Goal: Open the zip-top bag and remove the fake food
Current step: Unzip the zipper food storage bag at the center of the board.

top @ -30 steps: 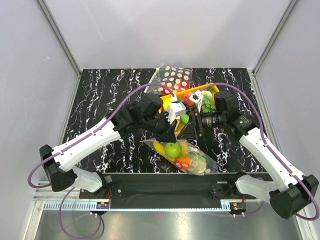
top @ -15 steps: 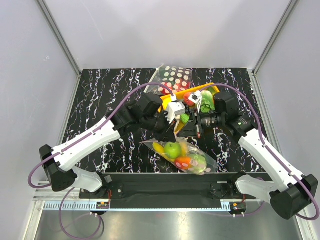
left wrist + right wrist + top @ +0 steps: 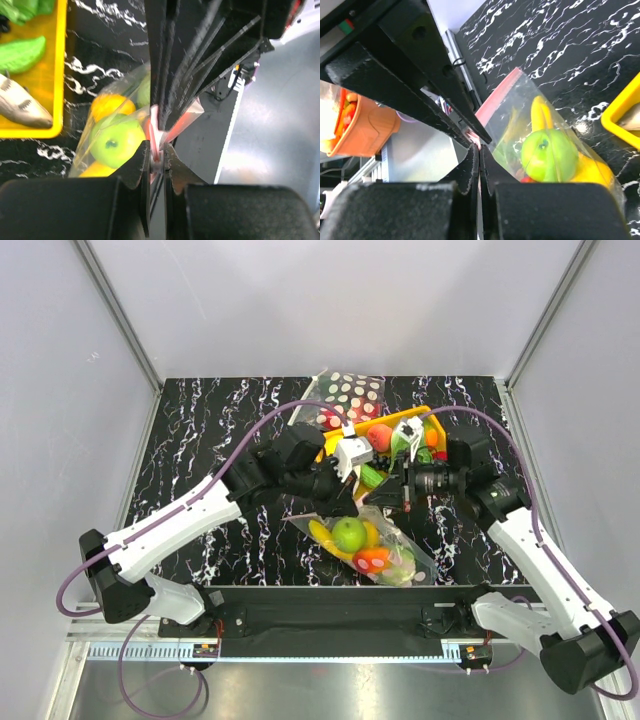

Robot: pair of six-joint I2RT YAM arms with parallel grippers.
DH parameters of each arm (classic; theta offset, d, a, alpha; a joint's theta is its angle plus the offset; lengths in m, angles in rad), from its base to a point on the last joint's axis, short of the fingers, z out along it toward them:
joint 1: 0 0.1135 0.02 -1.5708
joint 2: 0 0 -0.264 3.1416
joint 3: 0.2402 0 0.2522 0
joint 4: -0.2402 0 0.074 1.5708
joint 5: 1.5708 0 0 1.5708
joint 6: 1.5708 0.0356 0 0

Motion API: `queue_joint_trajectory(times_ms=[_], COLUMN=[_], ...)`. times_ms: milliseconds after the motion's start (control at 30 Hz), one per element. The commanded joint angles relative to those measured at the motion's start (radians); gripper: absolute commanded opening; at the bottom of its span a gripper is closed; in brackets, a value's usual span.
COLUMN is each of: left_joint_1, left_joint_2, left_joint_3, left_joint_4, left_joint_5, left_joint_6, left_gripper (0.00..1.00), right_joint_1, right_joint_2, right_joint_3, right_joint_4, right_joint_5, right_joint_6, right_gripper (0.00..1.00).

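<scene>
The zip-top bag (image 3: 392,552) hangs between both grippers just above the table, its pink zip strip (image 3: 173,131) uppermost. Inside it shows fake food: a green apple (image 3: 349,534), a yellow banana (image 3: 541,114) and an orange-red piece (image 3: 371,562). My left gripper (image 3: 350,506) is shut on one side of the pink strip, seen in the left wrist view (image 3: 157,159). Facing it, my right gripper (image 3: 374,496) is shut on the other side of the strip (image 3: 479,146). The two sets of fingers nearly touch.
A yellow tray (image 3: 428,417) holding more toy pieces lies behind the grippers, with a polka-dot bag (image 3: 352,395) beyond it. The black base bar (image 3: 330,615) runs along the near edge. An orange pot (image 3: 362,131) stands off the table.
My right gripper has shut on the bag's pink strip. The right arm has shifted and the bag has swung slightly, hanging more upright.
</scene>
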Motion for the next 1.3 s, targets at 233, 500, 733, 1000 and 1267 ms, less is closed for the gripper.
queue_joint_trajectory(times_ms=[233, 500, 733, 1000, 1267], left_joint_1=[0.0, 0.001, 0.001, 0.001, 0.001], left_joint_2=[-0.081, -0.096, -0.107, -0.125, -0.081], left_joint_3=[-0.032, -0.035, -0.044, -0.055, -0.007], left_joint_4=[-0.06, -0.071, -0.076, -0.068, -0.048], left_joint_5=[-0.014, -0.02, -0.023, -0.032, -0.032], left_joint_6=[0.005, 0.01, 0.008, 0.001, 0.008], left_gripper=[0.0, 0.0, 0.0, 0.0, 0.0], right_joint_1=[-0.218, -0.286, -0.344, -0.373, -0.294], right_joint_2=[0.043, 0.047, 0.047, 0.062, 0.057], right_joint_3=[0.131, 0.153, 0.171, 0.208, 0.177], right_joint_4=[-0.047, -0.072, -0.115, -0.123, -0.055], right_joint_5=[-0.038, -0.037, -0.028, -0.057, -0.21], right_joint_6=[-0.137, -0.165, -0.209, -0.188, -0.027], right_gripper=[0.0, 0.0, 0.0, 0.0, 0.58])
